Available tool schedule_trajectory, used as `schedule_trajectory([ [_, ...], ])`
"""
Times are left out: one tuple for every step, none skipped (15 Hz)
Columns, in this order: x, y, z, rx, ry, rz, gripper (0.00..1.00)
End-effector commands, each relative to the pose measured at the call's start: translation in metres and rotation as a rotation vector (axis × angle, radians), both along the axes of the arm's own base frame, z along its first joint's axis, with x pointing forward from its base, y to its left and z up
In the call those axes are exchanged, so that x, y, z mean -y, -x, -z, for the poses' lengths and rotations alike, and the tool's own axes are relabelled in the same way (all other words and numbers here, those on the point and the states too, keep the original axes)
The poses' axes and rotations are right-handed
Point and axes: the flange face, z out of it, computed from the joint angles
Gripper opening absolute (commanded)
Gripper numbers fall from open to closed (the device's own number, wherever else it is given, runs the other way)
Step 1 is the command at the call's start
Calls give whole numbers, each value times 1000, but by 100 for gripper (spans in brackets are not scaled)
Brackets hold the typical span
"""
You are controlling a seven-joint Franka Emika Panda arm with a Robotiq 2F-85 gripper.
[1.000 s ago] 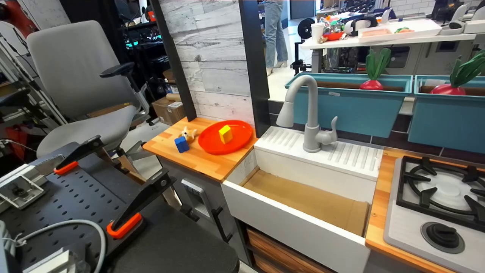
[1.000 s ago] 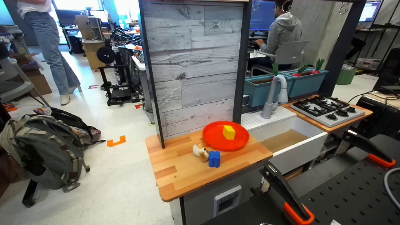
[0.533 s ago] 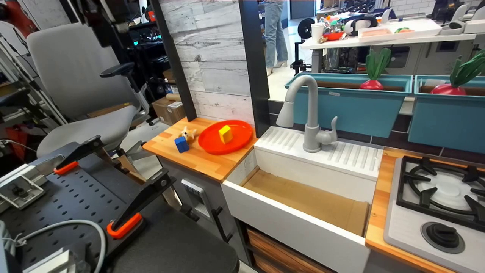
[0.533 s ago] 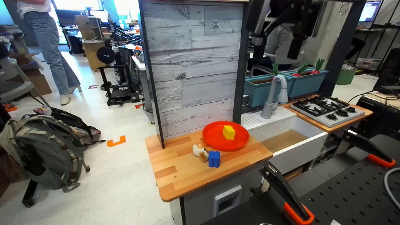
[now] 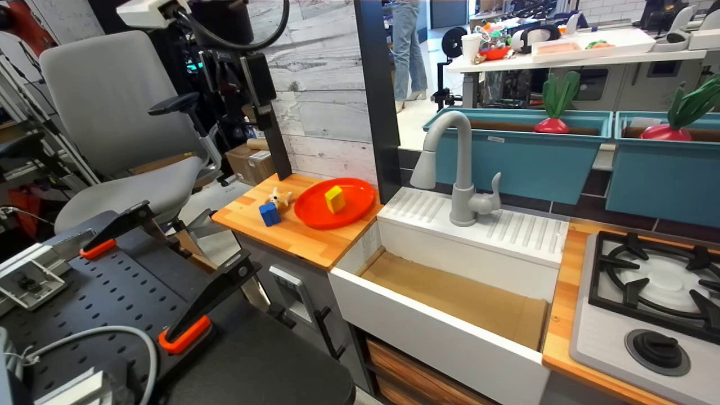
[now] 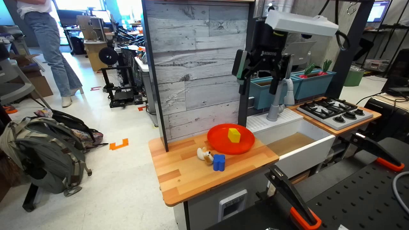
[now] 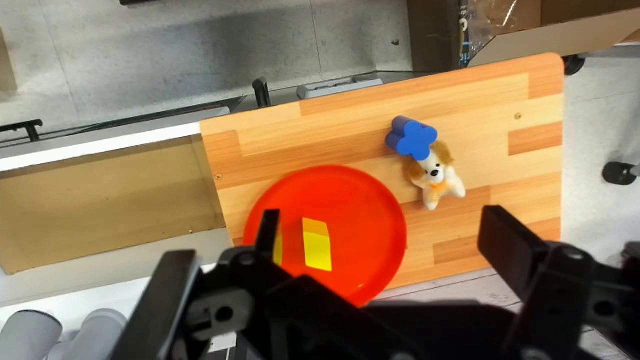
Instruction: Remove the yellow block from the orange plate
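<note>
The yellow block (image 5: pixel 334 199) sits on the orange plate (image 5: pixel 361 207), on the wooden counter. In an exterior view the block (image 6: pixel 234 135) stands upright just right of the middle of the plate (image 6: pixel 219 142). My gripper (image 6: pixel 257 89) is open and empty, fingers down, well above the plate. It also shows at the upper left in an exterior view (image 5: pixel 243 115). In the wrist view the gripper (image 7: pixel 381 217) has its fingers wide apart, with the block (image 7: pixel 318 247) between them in the picture, nearer the left finger. Part of the plate (image 7: pixel 370 215) is hidden behind the gripper.
A blue flower-shaped block (image 7: pixel 415 140) and a small toy dog (image 7: pixel 440 180) touch or nearly touch on the counter beside the plate. A grey faucet (image 6: pixel 278 99) and sink (image 5: pixel 439 337) adjoin the counter. A wood-pattern wall panel (image 6: pixel 198 64) stands behind the plate.
The arm and gripper have come into view from the top and moved down in both exterior views. The block, plate, blue block and toy dog have not moved.
</note>
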Motion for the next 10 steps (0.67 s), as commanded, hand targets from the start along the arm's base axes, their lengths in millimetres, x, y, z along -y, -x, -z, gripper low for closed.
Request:
schedule_trajectory([
  [0, -1, -1, 0, 0, 0, 100],
  [0, -2, -2, 2, 0, 0, 100],
  [0, -3, -3, 4, 0, 0, 100],
  [1, -6, 1, 6, 12, 25, 100],
  [2, -9, 6, -1, 20, 32, 100],
  [3, -15, 14, -5, 21, 46, 100],
  [6, -19, 22, -18, 22, 58, 100],
  [7, -24, 29, -24, 18, 73, 100],
  [10, -29, 40, -33, 24, 81, 100],
  [11, -34, 49, -35, 24, 89, 100],
])
